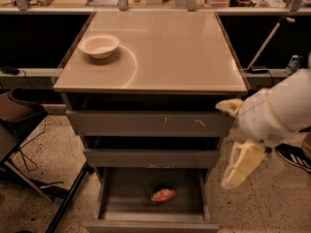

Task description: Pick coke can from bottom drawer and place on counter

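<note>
The coke can lies on its side on the floor of the open bottom drawer, near the middle. The beige counter tops the cabinet, and the two shallower drawers above stand slightly open. My gripper hangs at the cabinet's right front corner, level with the middle drawer, above and to the right of the can. Its two cream fingers are spread apart and hold nothing.
A white bowl sits on the counter's back left. A dark chair and its legs stand on the left floor. A shoe and a leaning pole are on the right. Cluttered shelves run behind.
</note>
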Controlling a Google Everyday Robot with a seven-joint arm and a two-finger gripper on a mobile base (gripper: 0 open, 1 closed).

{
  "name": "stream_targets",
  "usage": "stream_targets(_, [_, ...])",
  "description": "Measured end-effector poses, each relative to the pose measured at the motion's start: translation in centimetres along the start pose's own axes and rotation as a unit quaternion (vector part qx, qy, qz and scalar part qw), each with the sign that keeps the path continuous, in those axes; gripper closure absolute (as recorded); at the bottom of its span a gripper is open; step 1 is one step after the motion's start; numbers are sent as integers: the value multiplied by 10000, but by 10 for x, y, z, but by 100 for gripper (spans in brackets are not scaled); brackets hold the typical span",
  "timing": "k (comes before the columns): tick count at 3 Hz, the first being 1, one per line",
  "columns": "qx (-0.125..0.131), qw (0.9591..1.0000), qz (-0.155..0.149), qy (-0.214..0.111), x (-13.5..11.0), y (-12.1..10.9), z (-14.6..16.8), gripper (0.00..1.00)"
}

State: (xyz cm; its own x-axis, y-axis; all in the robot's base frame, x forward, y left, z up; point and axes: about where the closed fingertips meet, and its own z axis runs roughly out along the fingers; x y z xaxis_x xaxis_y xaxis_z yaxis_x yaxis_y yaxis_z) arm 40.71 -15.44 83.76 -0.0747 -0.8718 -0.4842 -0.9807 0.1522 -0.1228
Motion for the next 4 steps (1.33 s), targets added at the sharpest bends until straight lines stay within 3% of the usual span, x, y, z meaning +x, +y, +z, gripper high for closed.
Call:
stream_targets(1, [-692, 9908, 395, -1098, 1, 39, 111, 0])
stream_targets(2, [-1266, 9757, 738, -1627, 13, 84, 217, 0])
stream_targets(3, [-1234, 9694, 1083, -1823, 26, 84, 257, 0])
stream_targets(4, [-1229, 9694, 1085, -1825, 26, 84, 257, 0])
